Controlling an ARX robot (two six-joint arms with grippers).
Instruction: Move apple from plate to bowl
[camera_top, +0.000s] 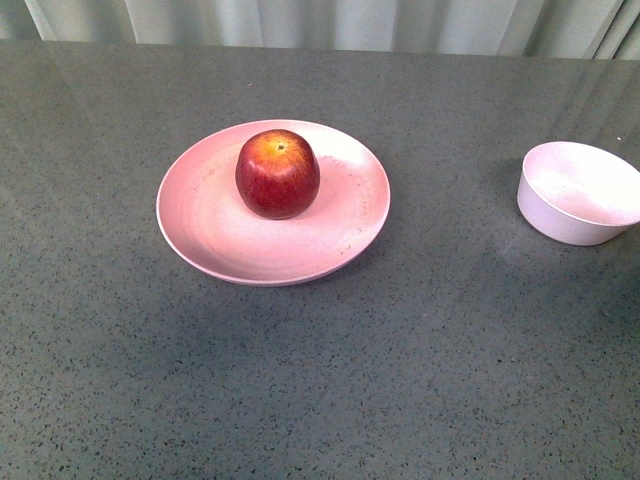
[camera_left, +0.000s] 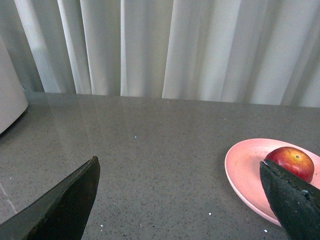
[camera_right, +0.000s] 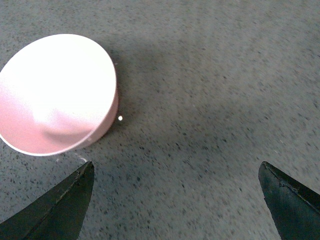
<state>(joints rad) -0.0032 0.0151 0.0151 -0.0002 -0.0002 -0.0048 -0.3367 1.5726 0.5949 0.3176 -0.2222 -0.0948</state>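
A glossy dark red apple (camera_top: 278, 173) with a yellow-orange top sits on the wide pink plate (camera_top: 220, 240) in the middle of the grey table. The small pale bowl (camera_top: 578, 192) stands empty at the right edge. Only a dark bit of my right gripper shows in the front view. In the left wrist view my left gripper (camera_left: 180, 172) is open over bare table, with the plate (camera_left: 245, 170) and apple (camera_left: 292, 161) beyond one fingertip. In the right wrist view my right gripper (camera_right: 176, 172) is open over bare table, with the bowl (camera_right: 55, 92) just past one fingertip.
The speckled grey tabletop (camera_top: 400, 380) runs back to pale curtains (camera_top: 330, 22) along its far edge. A pale rounded object (camera_left: 9, 95) stands at the side in the left wrist view.
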